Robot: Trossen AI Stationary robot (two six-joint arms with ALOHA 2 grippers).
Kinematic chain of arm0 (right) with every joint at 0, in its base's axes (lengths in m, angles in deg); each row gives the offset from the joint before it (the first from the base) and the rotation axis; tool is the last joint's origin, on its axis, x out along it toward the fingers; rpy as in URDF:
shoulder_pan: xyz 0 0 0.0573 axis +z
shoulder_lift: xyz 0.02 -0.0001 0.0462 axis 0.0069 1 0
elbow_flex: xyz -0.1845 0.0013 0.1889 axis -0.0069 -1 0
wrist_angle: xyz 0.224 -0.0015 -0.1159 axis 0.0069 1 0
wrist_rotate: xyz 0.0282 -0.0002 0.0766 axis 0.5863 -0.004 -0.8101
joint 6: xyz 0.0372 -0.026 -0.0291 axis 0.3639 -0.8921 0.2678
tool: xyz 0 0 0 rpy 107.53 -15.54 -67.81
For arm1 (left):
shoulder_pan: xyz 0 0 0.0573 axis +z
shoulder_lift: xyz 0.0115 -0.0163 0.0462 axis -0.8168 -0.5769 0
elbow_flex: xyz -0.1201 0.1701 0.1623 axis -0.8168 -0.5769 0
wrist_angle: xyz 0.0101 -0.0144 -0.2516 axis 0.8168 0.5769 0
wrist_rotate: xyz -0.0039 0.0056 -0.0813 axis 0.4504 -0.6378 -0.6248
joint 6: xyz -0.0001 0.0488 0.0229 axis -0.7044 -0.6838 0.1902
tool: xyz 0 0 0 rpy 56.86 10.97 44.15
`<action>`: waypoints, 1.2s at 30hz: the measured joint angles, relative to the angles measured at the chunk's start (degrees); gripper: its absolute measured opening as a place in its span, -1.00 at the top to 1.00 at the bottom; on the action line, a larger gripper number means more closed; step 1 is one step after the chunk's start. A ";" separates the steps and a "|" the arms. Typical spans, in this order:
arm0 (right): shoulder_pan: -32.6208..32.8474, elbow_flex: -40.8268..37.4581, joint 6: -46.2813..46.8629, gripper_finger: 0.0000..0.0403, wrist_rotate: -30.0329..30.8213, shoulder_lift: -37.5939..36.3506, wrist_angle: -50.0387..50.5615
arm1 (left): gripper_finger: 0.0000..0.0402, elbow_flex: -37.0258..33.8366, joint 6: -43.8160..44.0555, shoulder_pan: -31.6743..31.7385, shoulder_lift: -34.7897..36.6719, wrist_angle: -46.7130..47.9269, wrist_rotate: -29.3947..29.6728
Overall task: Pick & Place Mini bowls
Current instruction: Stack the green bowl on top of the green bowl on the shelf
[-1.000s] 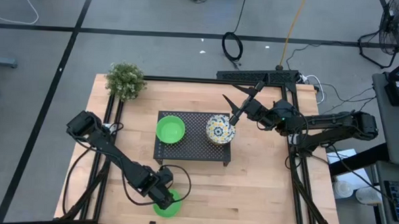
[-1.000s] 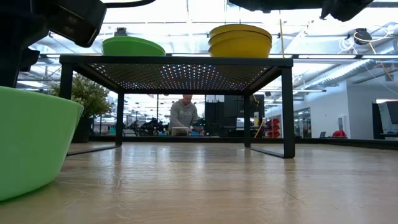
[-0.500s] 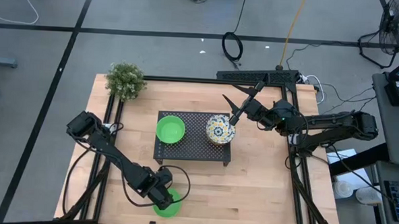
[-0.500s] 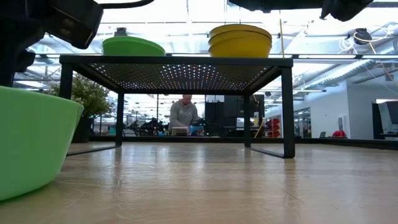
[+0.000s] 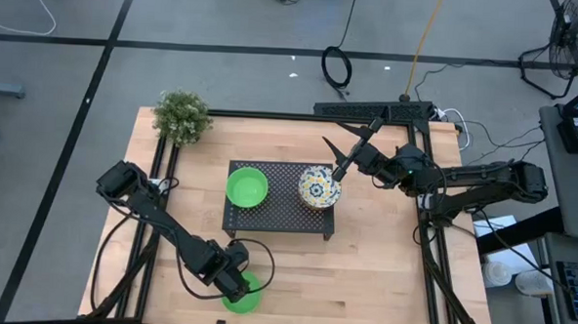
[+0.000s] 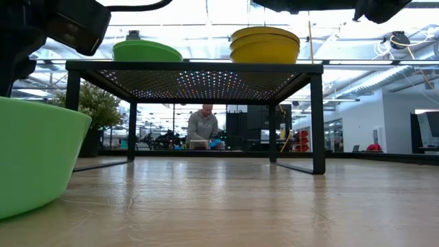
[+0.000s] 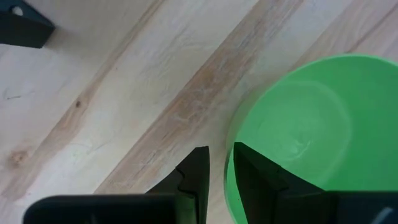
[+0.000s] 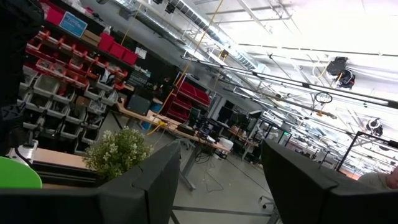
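Left gripper (image 7: 217, 171) straddles the rim of the green bowl (image 5: 241, 295) at the table's 6 o'clock edge. Probably light, stiff, slick plastic; rim is the hold. On the rack (image 5: 277, 218): another green bowl (image 5: 247, 188), patterned bowl (image 5: 319, 187) probably ceramic, chippable. Right gripper (image 5: 338, 154), fingers apart, 1 o'clock.

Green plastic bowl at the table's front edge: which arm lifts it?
Left. The left gripper is at the green plastic bowl, fingers astride its rim. The right gripper, open, hovers by the rack.

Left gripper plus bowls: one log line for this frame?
left gripper: part open, astride green bowl rim, table front edge | right gripper: open, above patterned bowl | rack: second green bowl
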State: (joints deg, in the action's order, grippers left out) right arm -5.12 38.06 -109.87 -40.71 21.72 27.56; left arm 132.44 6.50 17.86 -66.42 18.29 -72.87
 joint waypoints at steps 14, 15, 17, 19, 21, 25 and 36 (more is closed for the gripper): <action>0.00 0.00 -0.02 -0.07 0.00 0.00 -0.01 | 0.62 0.00 0.44 0.00 0.00 -0.08 0.04; 0.00 -0.01 0.00 -0.07 -0.01 0.00 0.00 | 0.62 0.00 0.44 0.00 0.00 -0.08 0.04; 0.00 0.00 0.00 -0.07 0.00 0.01 0.01 | 0.62 0.00 0.42 0.00 0.00 -0.08 0.04; 0.00 0.00 0.00 -0.07 0.00 0.01 0.01 | 0.65 0.00 0.40 0.00 0.00 -0.08 0.04; 0.00 0.00 -0.01 -0.07 0.00 0.01 0.01 | 0.74 0.00 0.35 0.00 0.00 -0.08 0.04; 0.00 0.00 0.00 -0.07 0.00 0.00 0.01 | 0.96 0.00 0.13 -0.02 0.00 -0.22 0.18; 0.00 0.00 0.00 -0.07 0.00 0.00 -0.01 | 0.95 0.02 0.27 -0.02 0.00 -0.65 1.51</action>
State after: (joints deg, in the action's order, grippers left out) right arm -5.12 38.06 -109.87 -40.71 21.72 27.55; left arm 132.46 6.77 17.84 -66.42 17.64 -71.36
